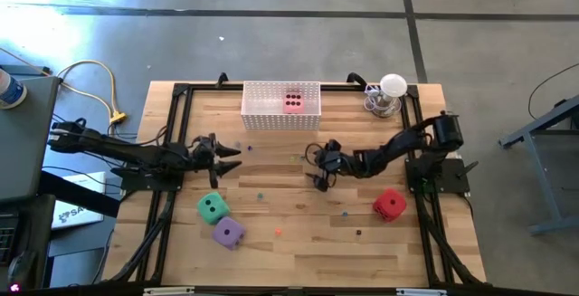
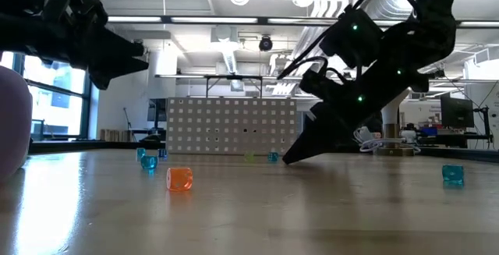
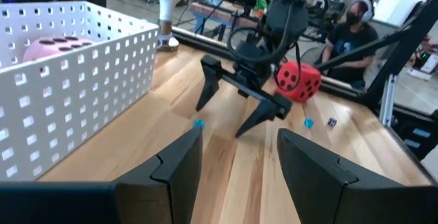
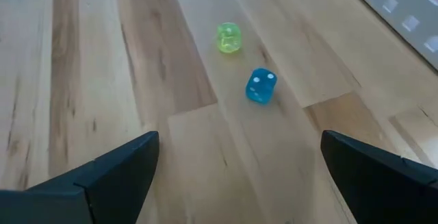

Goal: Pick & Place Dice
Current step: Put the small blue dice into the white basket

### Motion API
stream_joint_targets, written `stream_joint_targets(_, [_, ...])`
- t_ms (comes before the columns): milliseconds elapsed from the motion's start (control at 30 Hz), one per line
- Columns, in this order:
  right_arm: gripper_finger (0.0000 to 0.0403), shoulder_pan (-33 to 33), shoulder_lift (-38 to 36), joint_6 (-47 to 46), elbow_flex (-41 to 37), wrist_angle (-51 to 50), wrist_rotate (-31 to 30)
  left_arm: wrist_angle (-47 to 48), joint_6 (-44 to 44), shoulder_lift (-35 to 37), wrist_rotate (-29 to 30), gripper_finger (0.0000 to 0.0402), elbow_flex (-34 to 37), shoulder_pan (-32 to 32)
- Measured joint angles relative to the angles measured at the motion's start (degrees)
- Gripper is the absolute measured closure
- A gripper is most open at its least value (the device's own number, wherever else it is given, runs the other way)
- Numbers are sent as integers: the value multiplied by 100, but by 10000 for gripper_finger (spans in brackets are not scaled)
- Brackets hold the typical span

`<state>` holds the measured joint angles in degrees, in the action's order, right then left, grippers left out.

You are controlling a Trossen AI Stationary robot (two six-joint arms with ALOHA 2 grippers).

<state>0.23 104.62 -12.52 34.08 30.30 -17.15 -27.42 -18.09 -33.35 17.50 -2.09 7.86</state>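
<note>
Your pink die (image 1: 293, 102) already sits in the white basket (image 1: 256, 115), so the goal is plain. Your right gripper (image 1: 319, 180) hangs spread and empty over the counter (image 1: 298, 233), well apart from the red die (image 1: 390, 204); your left gripper (image 1: 231, 158) is part-spread, pinching nothing.

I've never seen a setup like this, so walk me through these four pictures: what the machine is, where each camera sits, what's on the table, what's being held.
Two dark robot arms work at a wooden table. One camera looks down from above, one sits at tabletop height, one rides on each wrist. The pink die lies in the white basket; the green die, purple die and red die lie on the table. The left gripper and right gripper are both open, holding nothing.
</note>
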Motion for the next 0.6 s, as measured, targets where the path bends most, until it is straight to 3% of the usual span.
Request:
stream_joint_targets(333, [7, -180, 585, -2, 0, 1100, 19, -6, 147, -380, 5, 218, 0, 59])
stream_joint_targets(600, [7, -178, 832, 14, 9, 1548, 16, -14, -261, -589, 7, 218, 0, 59])
